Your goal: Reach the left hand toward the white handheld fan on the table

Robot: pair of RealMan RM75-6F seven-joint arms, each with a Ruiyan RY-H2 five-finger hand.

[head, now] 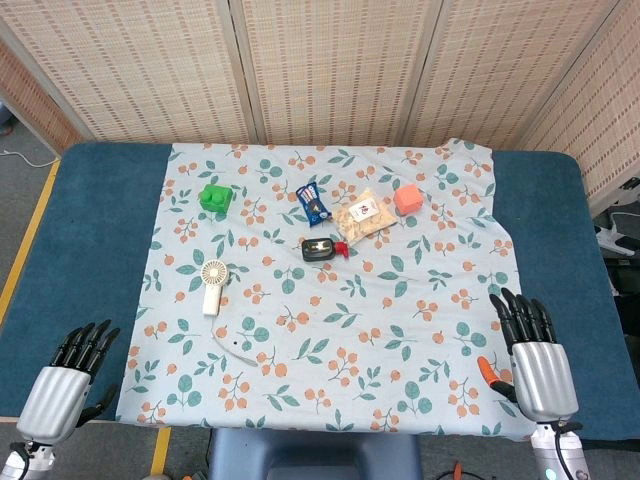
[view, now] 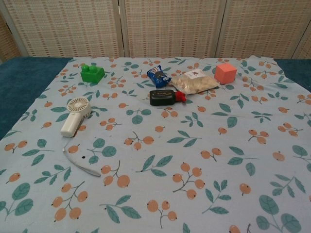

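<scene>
The white handheld fan point(head: 213, 284) lies on the floral cloth, left of centre, round head away from me and handle toward me; the chest view shows the fan point(view: 75, 114) at the left with a thin white strap trailing from its handle. My left hand point(head: 68, 379) rests at the table's near left corner on the blue surface, fingers stretched out and apart, holding nothing, well short of the fan. My right hand point(head: 534, 357) sits at the near right edge of the cloth, fingers extended, empty. Neither hand appears in the chest view.
Behind the fan stand a green toy block point(head: 215, 198), a blue snack packet point(head: 314, 202), a clear bag of nuts point(head: 363, 215), a pink cube point(head: 408, 198) and a black bottle with a red cap point(head: 323, 249). The thumb of my right hand has an orange tip.
</scene>
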